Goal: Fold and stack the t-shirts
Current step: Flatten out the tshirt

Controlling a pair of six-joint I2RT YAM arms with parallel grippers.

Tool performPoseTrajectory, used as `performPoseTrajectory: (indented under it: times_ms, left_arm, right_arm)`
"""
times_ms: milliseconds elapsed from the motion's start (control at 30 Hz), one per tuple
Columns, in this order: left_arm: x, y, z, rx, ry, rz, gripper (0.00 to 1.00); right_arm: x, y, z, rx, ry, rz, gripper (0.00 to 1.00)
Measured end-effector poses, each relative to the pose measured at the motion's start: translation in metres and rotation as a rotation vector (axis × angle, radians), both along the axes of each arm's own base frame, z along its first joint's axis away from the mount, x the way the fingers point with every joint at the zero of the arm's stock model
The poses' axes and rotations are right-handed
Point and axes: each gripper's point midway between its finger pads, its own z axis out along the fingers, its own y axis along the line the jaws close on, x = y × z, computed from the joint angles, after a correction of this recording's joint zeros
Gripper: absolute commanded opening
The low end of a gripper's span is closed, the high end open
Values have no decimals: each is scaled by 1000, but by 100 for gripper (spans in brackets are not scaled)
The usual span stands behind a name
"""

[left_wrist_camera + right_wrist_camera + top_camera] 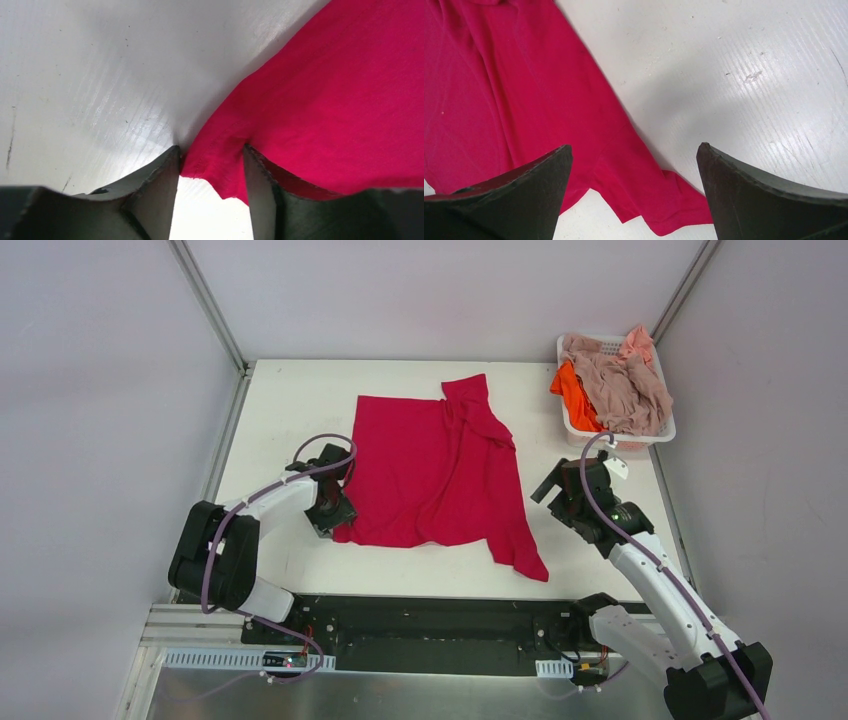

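A crimson red t-shirt (435,470) lies spread on the white table, its right side bunched and one sleeve trailing toward the near edge. My left gripper (335,515) sits low at the shirt's near left corner. In the left wrist view the left gripper (210,165) has its jaws partly apart, with the hem corner (220,170) lying between them. My right gripper (560,500) hovers right of the shirt. In the right wrist view the right gripper (634,145) is wide open and empty above the trailing sleeve (659,200). An orange shirt (575,395) and pinkish-beige shirts (625,385) lie crumpled in the basket.
A white plastic basket (660,435) stands at the table's far right corner, just beyond my right arm. Grey walls close in the table at the back and on both sides. A black and metal rail runs along the near edge.
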Motion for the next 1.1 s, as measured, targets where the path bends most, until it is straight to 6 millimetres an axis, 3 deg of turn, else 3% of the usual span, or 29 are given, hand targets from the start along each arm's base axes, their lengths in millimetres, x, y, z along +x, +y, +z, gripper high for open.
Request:
performPoseTrajectory:
  times_ms: [33, 67, 100, 133, 300, 367, 733, 1100]
  left_arm:
    - [0, -1, 0, -5, 1, 0, 35]
    - [1, -2, 0, -8, 1, 0, 24]
    - [2, -3, 0, -12, 0, 1, 7]
    - [2, -4, 0, -16, -2, 2, 0]
    - [6, -7, 0, -41, -10, 7, 0]
    - [6, -7, 0, -41, -11, 5, 0]
    - [3, 6, 3, -2, -87, 7, 0]
    - [2, 21, 4, 75, -106, 0, 0]
  right_arm:
    - [0, 0, 0, -1, 0, -1, 99]
    - [0, -1, 0, -2, 0, -2, 99]
    - [0, -1, 0, -3, -1, -3, 99]
    - [0, -1, 0, -5, -1, -5, 99]
    - [-7, -6, -5, -25, 31, -17, 99]
    - [-15, -8, -10, -28, 68, -26, 95]
    - [-101, 5, -59, -54, 428, 25, 89]
    - [-117, 3, -82, -34, 507, -74, 78]
